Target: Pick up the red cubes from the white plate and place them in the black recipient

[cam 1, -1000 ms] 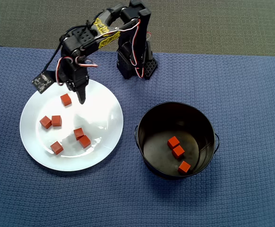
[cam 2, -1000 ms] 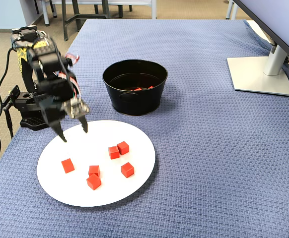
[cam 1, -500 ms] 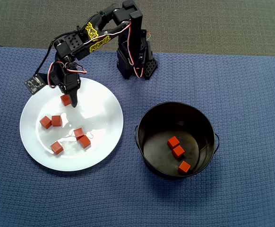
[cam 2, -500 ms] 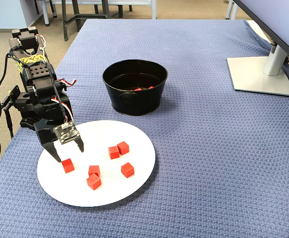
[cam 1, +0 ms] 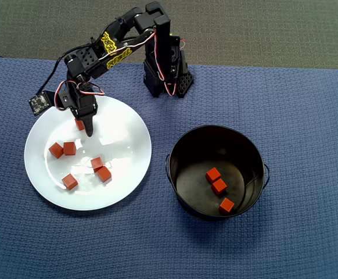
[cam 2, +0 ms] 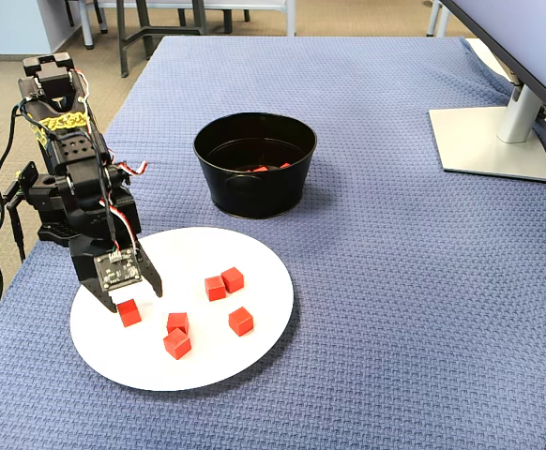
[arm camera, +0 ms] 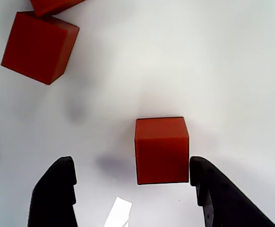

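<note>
On the blue cloth lies the white plate [cam 1: 125, 136] [cam 2: 198, 253] with several red cubes on it. My gripper [cam 1: 83, 125] [arm camera: 130, 166] [cam 2: 130, 292] is open and low over the plate's rim side nearest the arm. One red cube [cam 1: 79, 124] [arm camera: 161, 150] [cam 2: 128, 312] sits between its black fingers [arm camera: 57, 194], close against the right finger in the wrist view and well apart from the left one. The other cubes [cam 1: 69, 148] [cam 2: 233, 279] lie loose on the plate. The black recipient [cam 1: 180, 145] [cam 2: 254, 178] holds three red cubes [cam 1: 219, 186].
The arm's base [cam 1: 168, 75] stands at the cloth's far edge in the overhead view. A monitor foot [cam 2: 493, 141] sits at the right of the fixed view. Two more cubes [arm camera: 38, 47] lie at the upper left of the wrist view.
The gripper has swung left in the overhead view and come down onto the plate. Its open fingers now stand on either side of the cube that lay beside them.
</note>
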Robot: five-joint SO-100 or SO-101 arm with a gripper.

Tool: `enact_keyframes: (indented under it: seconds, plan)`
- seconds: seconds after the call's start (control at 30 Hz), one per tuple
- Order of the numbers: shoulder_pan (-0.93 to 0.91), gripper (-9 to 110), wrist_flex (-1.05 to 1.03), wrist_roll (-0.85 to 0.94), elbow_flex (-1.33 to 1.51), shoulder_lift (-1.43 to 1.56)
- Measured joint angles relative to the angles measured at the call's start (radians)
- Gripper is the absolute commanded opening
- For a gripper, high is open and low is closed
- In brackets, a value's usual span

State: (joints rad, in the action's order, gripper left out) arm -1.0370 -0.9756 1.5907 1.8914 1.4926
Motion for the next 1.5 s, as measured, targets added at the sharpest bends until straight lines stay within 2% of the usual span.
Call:
enact_keyframes:
  seconds: [0.2, 0.47, 0.7, 0.9, 1.13, 1.3, 1.5]
  plan:
    - [-0.023, 24, 0.018, 0.012, -0.005, -0.044]
    - [-0.025, 0, 0.048, 0.009, -0.011, -0.066]
    - [-0.021, 0, 0.054, -0.08, -0.011, -0.057]
    - [0.092, 0, -0.048, -0.302, -0.051, 0.098]
    - [0.321, 0, -0.256, -0.683, -0.118, 0.379]
    - [0.571, 0, -0.327, -0.96, -0.132, 0.537]
    - [0.93, 0, -0.31, -1.198, -0.169, 0.588]
